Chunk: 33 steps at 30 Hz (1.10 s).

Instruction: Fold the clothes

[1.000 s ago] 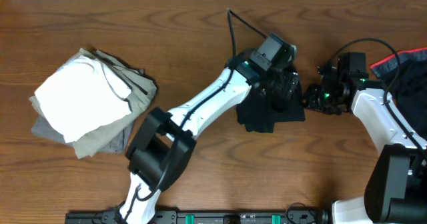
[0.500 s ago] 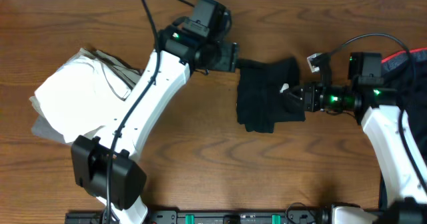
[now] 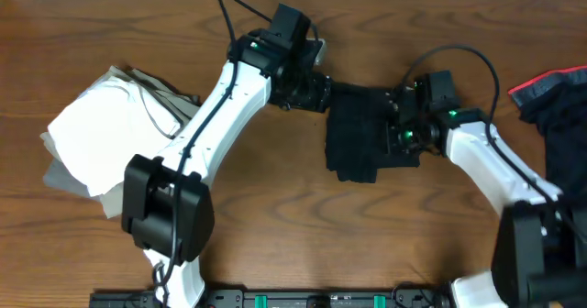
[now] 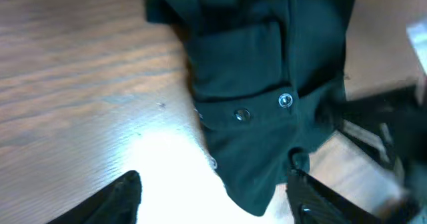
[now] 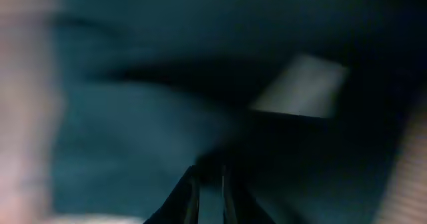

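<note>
A dark folded garment [image 3: 359,136] lies on the table's middle. In the left wrist view it [image 4: 267,84] shows two metal snaps. My left gripper [image 3: 317,90] is at its upper left corner; its jaws [image 4: 220,197] are open wide, with the garment's edge below them, untouched. My right gripper [image 3: 400,130] is over the garment's right part. In the right wrist view its fingers [image 5: 210,184] are close together, tips above the dark cloth [image 5: 133,131]. I cannot see cloth pinched between them.
A stack of folded clothes [image 3: 115,143], white on top, lies at the left. A pile of unfolded clothes [image 3: 556,93], dark with red, lies at the right edge. Bare wood table [image 3: 385,235] stretches in front.
My left gripper left the garment's top and moved left to its upper left corner. My right gripper moved left from beside the garment over its right part.
</note>
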Tool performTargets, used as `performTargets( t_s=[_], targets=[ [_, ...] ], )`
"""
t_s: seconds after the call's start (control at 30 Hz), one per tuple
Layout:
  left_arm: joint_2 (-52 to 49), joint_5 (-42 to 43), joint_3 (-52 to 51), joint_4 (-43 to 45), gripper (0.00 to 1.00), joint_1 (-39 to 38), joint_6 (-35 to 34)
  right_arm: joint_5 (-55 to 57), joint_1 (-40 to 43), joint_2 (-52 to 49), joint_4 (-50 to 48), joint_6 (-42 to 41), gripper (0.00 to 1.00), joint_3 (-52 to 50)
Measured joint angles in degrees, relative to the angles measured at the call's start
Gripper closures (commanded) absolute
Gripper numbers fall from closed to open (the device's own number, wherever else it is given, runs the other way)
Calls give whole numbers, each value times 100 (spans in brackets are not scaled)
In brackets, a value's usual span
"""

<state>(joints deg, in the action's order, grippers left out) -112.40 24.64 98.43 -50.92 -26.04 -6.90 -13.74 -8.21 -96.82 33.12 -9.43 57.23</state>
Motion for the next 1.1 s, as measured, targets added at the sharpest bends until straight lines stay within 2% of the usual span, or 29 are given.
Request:
performTargets(
  t_s=[0.1, 0.47, 0.67, 0.7, 0.73, 0.8, 0.9, 1.0, 1.1],
  targets=[
    [-234, 221, -28, -4, 12, -2, 20, 487, 264, -385, -7, -219, 90, 0],
    [-1228, 916, -57, 256, 7, -4, 57, 389, 398, -741, 26, -258, 91, 184],
    [-1762, 2059, -63, 992, 9, -4, 74, 391, 398, -745, 33, -278, 91, 190],
    [-1860, 2308, -63, 1104, 15, -4, 76, 391, 398, -748, 39, -278, 91, 192],
    [-1954, 2531, -63, 1220, 27, -4, 55, 391, 398, -750, 44, -280, 91, 195],
    [-2149, 2935, -63, 1335, 62, 4, 44, 391, 398, -750, 52, -280, 91, 197],
    [-2326, 3289, -66, 1366, 87, 24, 70, 393, 398, -756, 74, -282, 91, 208],
    [-2334, 3493, -68, 1370, 94, 35, 83, 393, 398, -767, 114, -282, 92, 225],
    [-2334, 3554, -70, 1349, 94, 52, 79, 382, 398, -765, 179, -269, 92, 236]
  ],
)
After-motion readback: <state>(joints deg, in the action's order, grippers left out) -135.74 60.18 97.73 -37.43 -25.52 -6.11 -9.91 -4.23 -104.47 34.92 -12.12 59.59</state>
